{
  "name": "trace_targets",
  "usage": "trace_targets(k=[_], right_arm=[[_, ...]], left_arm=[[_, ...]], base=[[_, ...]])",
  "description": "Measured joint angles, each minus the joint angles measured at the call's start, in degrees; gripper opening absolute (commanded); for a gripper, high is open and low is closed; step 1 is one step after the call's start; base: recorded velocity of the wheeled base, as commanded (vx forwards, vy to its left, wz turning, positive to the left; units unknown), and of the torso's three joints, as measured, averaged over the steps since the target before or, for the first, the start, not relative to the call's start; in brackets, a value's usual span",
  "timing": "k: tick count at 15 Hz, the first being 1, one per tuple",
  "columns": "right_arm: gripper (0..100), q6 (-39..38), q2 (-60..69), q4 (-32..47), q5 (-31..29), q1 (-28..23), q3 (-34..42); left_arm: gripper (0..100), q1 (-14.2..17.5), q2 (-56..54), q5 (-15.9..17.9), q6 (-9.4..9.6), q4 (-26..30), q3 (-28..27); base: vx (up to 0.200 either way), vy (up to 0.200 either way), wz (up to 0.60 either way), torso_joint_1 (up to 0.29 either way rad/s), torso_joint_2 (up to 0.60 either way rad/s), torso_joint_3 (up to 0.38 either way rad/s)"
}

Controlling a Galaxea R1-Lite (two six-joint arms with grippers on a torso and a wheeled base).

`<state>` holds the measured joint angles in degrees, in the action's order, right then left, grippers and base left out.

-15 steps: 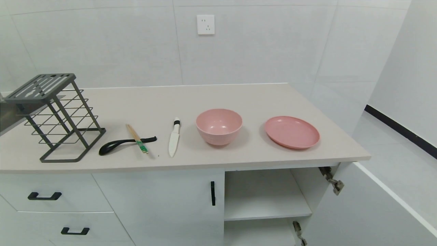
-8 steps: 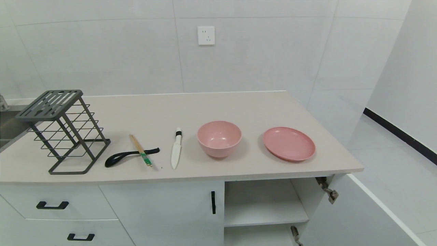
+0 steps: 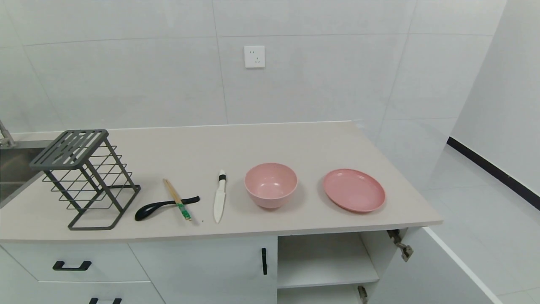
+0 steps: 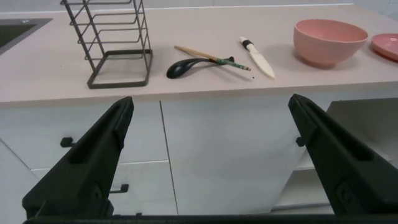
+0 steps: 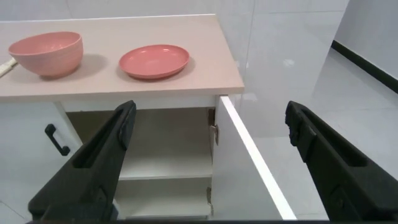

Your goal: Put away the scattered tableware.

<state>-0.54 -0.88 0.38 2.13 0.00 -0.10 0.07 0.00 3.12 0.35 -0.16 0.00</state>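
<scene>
Scattered tableware lies in a row along the front edge of the desk [image 3: 253, 143], across the lower middle of the head view. From right to left of the frame:

- **Pink plate** [image 3: 354, 190]: lying flat near the desk's right end.
- **Pink bowl** [image 3: 271, 185]: upright, just left of the plate and apart from it.
- **White knife** [image 3: 220, 196]: black band on its handle, blade tip toward the front edge. It is near the bowl but not touching it.
- **Wooden chopsticks** [image 3: 177, 199]: a pair with green tips, lying across the handle of a black spoon [image 3: 164, 205] whose scoop points left.

Left of the spoon, at centre left of the frame, stands a dark wire rack [image 3: 84, 177] with a slotted top. Beyond it, at the left edge, is a corner of a steel sink [image 3: 12, 164].

Below the desk at lower right is a cupboard with its door [image 3: 447, 270] swung open and a white shelf [image 3: 325, 264] showing inside. To its left come a shut door with a black handle [image 3: 263, 261], then drawers [image 3: 38, 259]. In the upper middle, a white socket [image 3: 254, 56] sits on the tiled wall.

My left fingers [image 4: 93, 162] are spread wide with nothing between them. They are in front of the drawers and the shut door, facing the rack, spoon, chopsticks and knife. My right fingers [image 5: 93, 165] are likewise spread wide and hold nothing. They are in front of the open cupboard, with the bowl and plate beyond them on the desk.
</scene>
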Motion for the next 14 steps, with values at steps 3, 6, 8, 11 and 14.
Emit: trace_targets(k=[3, 6, 8, 11, 14], right_arm=[[100, 0.0, 0.0, 0.1, 0.1, -0.1, 0.0], [100, 0.0, 0.0, 0.1, 0.0, 0.1, 0.0], [100, 0.0, 0.0, 0.0, 0.0, 0.0, 0.0], [100, 0.0, 0.0, 0.1, 0.0, 0.0, 0.0], [100, 0.1, 0.0, 0.1, 0.0, 0.0, 0.0]], left_arm=[[100, -0.1, 0.0, -0.1, 0.18, 0.0, 0.0], [100, 0.1, 0.0, -0.1, -0.04, 0.1, 0.0], [100, 0.0, 0.0, -0.1, -0.09, 0.1, 0.0], [100, 0.0, 0.0, -0.2, 0.07, 0.1, 0.0], [100, 0.0, 0.0, -0.2, 0.00, 0.0, 0.0]], base=[[0.000, 0.000, 0.00, 0.017, -0.01, -0.011], [0.000, 0.000, 0.00, 0.000, 0.00, 0.000], [0.200, 0.000, 0.00, 0.010, 0.00, -0.005], [0.067, -0.067, 0.00, -0.002, 0.00, 0.001], [0.000, 0.000, 0.00, 0.000, 0.00, 0.000]])
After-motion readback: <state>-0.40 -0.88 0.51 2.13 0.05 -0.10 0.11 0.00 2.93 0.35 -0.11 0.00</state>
